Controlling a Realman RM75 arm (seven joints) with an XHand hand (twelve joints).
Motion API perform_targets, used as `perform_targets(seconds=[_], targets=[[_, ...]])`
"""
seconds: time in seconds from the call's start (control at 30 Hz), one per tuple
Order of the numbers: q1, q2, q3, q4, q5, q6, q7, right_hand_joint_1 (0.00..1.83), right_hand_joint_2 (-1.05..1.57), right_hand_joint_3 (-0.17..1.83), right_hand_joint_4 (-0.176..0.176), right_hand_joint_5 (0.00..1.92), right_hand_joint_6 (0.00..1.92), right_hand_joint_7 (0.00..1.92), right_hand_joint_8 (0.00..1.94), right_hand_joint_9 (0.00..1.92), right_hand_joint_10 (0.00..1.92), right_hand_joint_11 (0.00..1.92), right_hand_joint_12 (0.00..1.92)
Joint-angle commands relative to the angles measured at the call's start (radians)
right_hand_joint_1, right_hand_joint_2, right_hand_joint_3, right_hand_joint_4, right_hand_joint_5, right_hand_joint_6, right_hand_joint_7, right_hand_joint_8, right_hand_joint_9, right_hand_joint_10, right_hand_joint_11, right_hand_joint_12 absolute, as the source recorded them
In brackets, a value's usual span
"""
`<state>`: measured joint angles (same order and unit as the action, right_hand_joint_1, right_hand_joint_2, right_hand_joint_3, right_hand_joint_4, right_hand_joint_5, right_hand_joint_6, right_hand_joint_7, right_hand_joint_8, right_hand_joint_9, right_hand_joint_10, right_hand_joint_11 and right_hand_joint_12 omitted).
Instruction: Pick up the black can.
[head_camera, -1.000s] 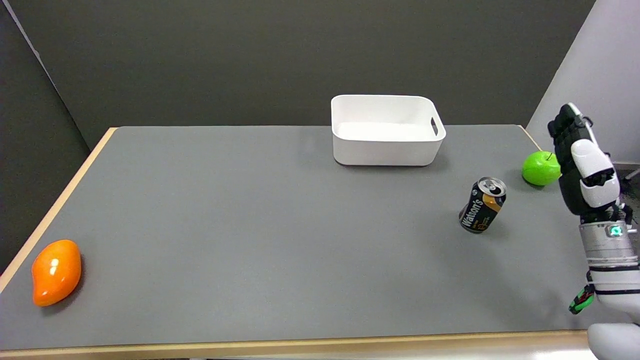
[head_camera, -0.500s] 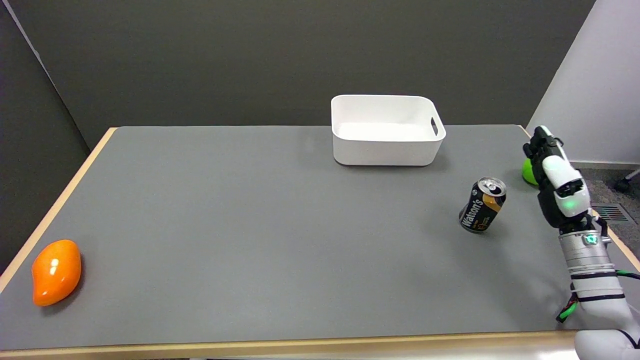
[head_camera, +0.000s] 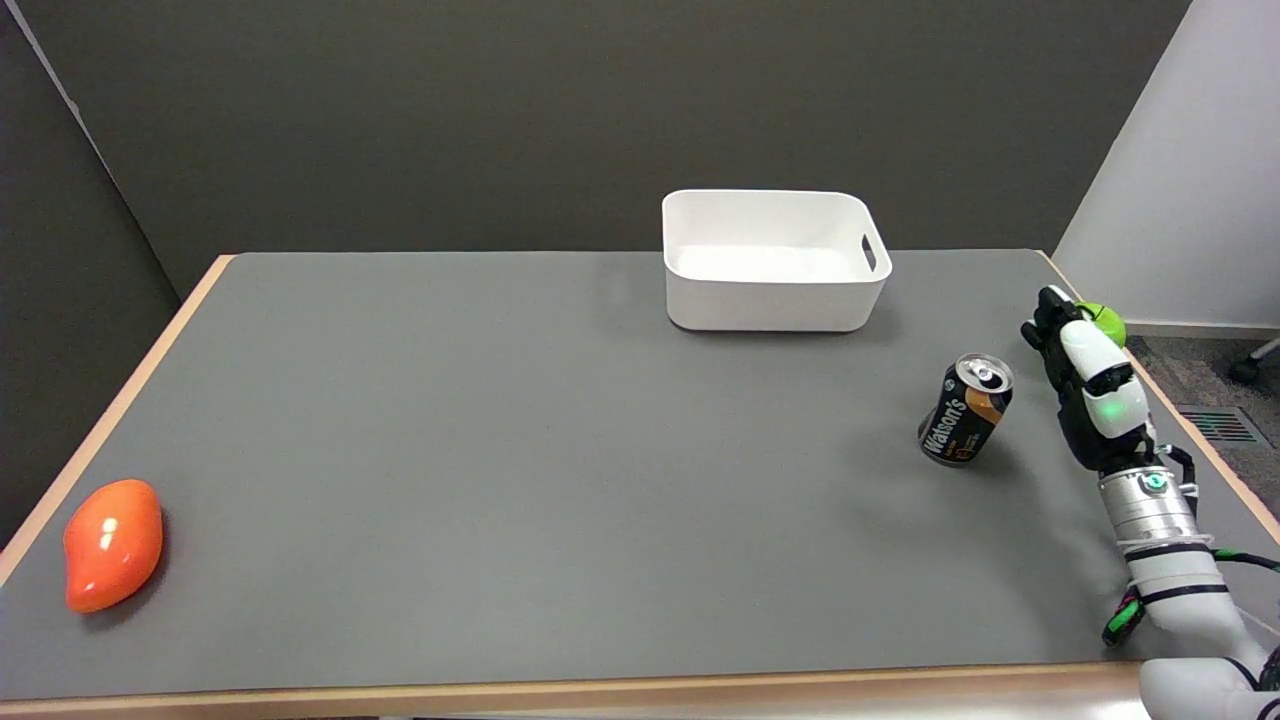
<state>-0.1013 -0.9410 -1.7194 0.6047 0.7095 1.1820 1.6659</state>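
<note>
- A grey rectangular table top with a pale wooden edge (head_camera: 560, 460) fills most of the head view, seen from above its near side, with a dark wall behind it.
- A short black drink can with orange patches and white lettering (head_camera: 965, 410) stands on the right part of the table, its silver opened top showing; it appears to lean a little to the right.
- The robot's right hand, black and white with a small green light on its back (head_camera: 1085, 395), is just to the right of the can and apart from it, on a white and silver arm that reaches in from the lower right corner.
- The hand is seen edge-on from behind, so I cannot tell whether its fingers are apart or together; it holds nothing.
- A round bright green apple (head_camera: 1103, 320) sits near the table's right edge, mostly hidden behind the top of the hand.
- A white rectangular plastic bin with a handle slot (head_camera: 775, 262), holding nothing visible, stands at the far side, well apart from the can.
- A glossy orange mango-shaped fruit (head_camera: 112, 543) lies at the near left, far from everything else.
- Risk, as I judge it: the can looks light and easy to tip, so a sideways bump from the fingers before they wrap around it could knock it over or send it rolling.
- The apple is so close behind the hand that a swing outward could push it off the table edge.
</note>
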Motion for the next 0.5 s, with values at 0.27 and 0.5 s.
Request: perform_targets(seconds=[0.27,0.5], targets=[[0.054,-0.031,-0.034,-0.063,-0.042,-0.115,0.009,0.25,0.52,0.92,-0.082,0.03,0.29,0.03,0.14,0.00,0.19,0.00,0.58],[0.074,-0.031,-0.055,-0.031,-0.081,-0.132,0.009,0.24,0.52,0.92,-0.080,0.03,0.29,0.03,0.14,0.00,0.20,0.00,0.60]])
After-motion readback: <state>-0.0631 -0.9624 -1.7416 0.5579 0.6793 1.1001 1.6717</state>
